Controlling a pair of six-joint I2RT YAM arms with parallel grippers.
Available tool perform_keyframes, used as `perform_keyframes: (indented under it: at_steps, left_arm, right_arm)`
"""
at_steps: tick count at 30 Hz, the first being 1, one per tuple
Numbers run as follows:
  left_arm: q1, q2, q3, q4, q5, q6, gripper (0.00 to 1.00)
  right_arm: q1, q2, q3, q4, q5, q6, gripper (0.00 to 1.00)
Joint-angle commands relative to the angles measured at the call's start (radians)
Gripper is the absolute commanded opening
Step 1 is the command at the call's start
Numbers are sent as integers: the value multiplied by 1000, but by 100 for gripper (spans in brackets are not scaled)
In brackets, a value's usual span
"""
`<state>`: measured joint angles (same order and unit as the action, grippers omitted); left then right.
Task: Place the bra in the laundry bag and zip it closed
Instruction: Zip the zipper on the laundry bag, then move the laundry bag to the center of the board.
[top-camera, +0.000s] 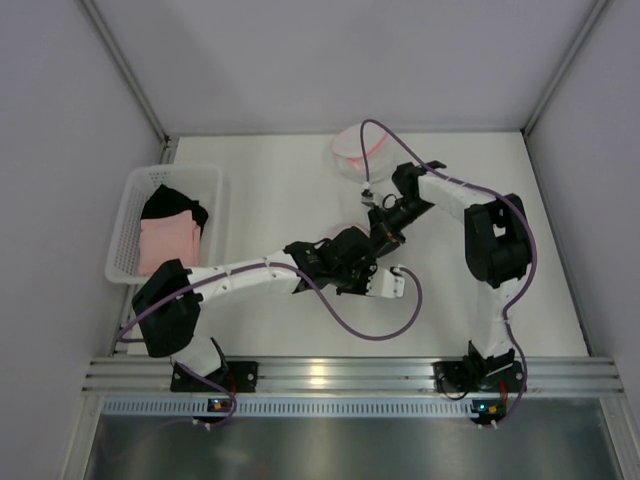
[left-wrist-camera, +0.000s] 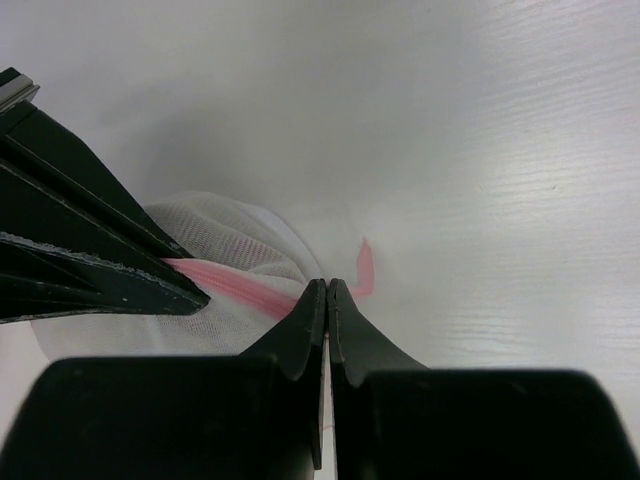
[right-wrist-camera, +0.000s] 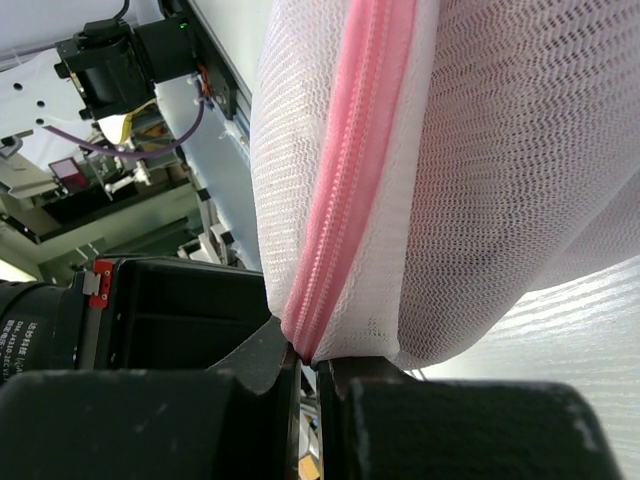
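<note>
The laundry bag (left-wrist-camera: 220, 240) is white mesh with a pink zip (left-wrist-camera: 240, 288) and is held up over the table. My left gripper (left-wrist-camera: 327, 285) is shut at the bag's edge, where the pink zip runs into its tips; a pink tab (left-wrist-camera: 365, 268) stands just beyond them. My right gripper (right-wrist-camera: 308, 352) is shut on the laundry bag (right-wrist-camera: 480, 150), pinching the end of the zip (right-wrist-camera: 350, 150). In the top view the left gripper (top-camera: 362, 262) and right gripper (top-camera: 383, 237) meet mid-table and hide the bag. The bra does not show.
A white basket (top-camera: 125, 215) with black and pink clothes stands at the left. A round white thing with pink trim (top-camera: 352, 152) lies at the back, under the right arm's purple cable. Walls close in the table on three sides.
</note>
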<state>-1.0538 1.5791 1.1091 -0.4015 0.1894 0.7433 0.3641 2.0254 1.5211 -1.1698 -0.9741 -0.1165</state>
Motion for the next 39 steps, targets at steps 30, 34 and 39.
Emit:
perform_keyframes:
  at_steps: [30,34,39]
  left_arm:
    - [469,51,535,-260,177,-544,98]
    - [514,90,612,-319,199,-602,98]
    - [593,111,612,-361,219,-708,98]
  right_arm:
    - [-587,42,-15,645,163,296,0]
    - [-585,176,106,755,127,438,0]
    - [-568,283,243,814,100,506,0]
